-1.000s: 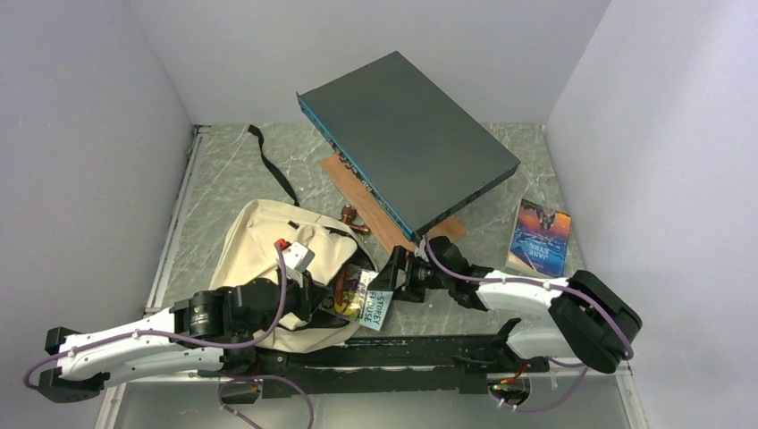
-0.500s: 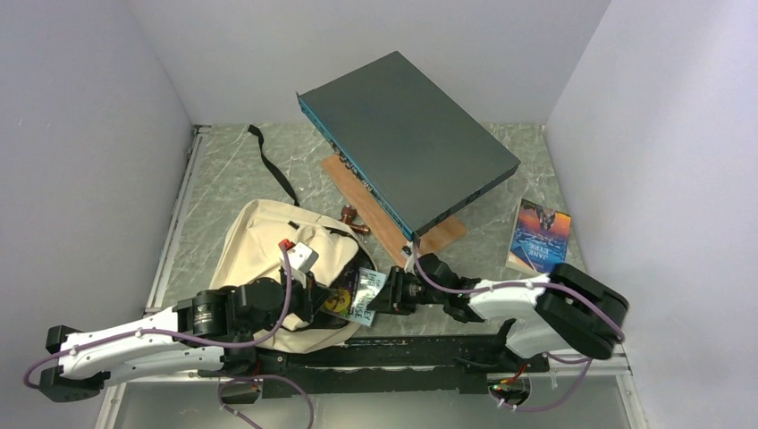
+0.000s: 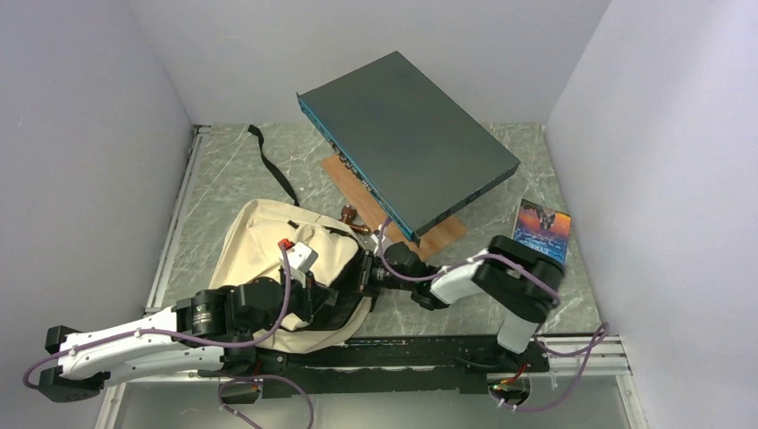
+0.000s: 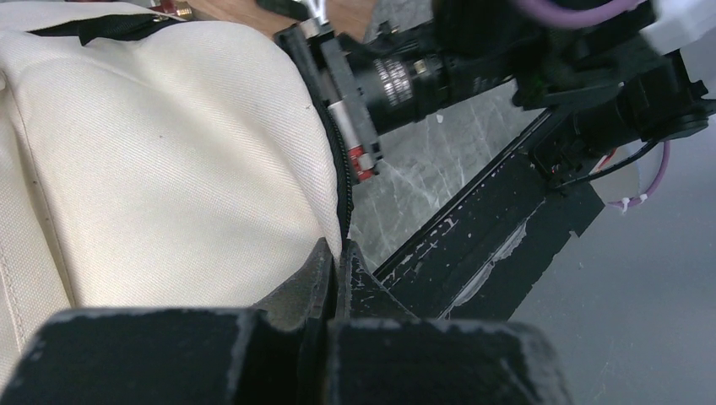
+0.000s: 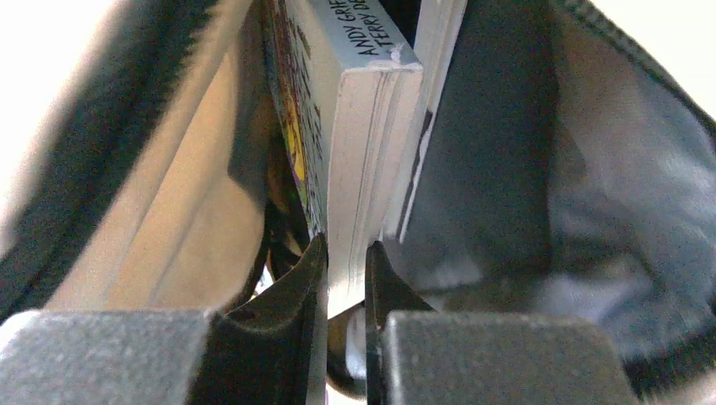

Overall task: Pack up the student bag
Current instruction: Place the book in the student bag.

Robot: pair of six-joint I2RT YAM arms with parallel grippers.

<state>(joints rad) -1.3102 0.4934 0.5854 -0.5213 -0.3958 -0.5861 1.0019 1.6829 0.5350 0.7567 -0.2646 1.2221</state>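
Note:
The student bag (image 3: 259, 246) is a cream canvas backpack lying at the front left, its opening toward the right. My left gripper (image 3: 332, 304) is shut on the bag's black zipper edge (image 4: 342, 190), fingertips (image 4: 321, 257) pinching the fabric. My right gripper (image 3: 365, 277) reaches into the opening from the right. In the right wrist view it (image 5: 346, 253) is shut on a paperback book (image 5: 371, 135), held edge-on inside the bag between tan fabric and grey lining (image 5: 591, 211). From above the book is hidden by the bag.
A big dark grey flat box (image 3: 407, 147) leans over a wooden board (image 3: 353, 188) at the back. A blue-covered book (image 3: 541, 234) lies on the right. A black strap (image 3: 273, 165) trails behind the bag. A small brown object (image 3: 350, 217) sits beside the board.
My right gripper has shut on the book and pushed it left into the bag, so the book no longer shows from above. The left gripper has kept its hold.

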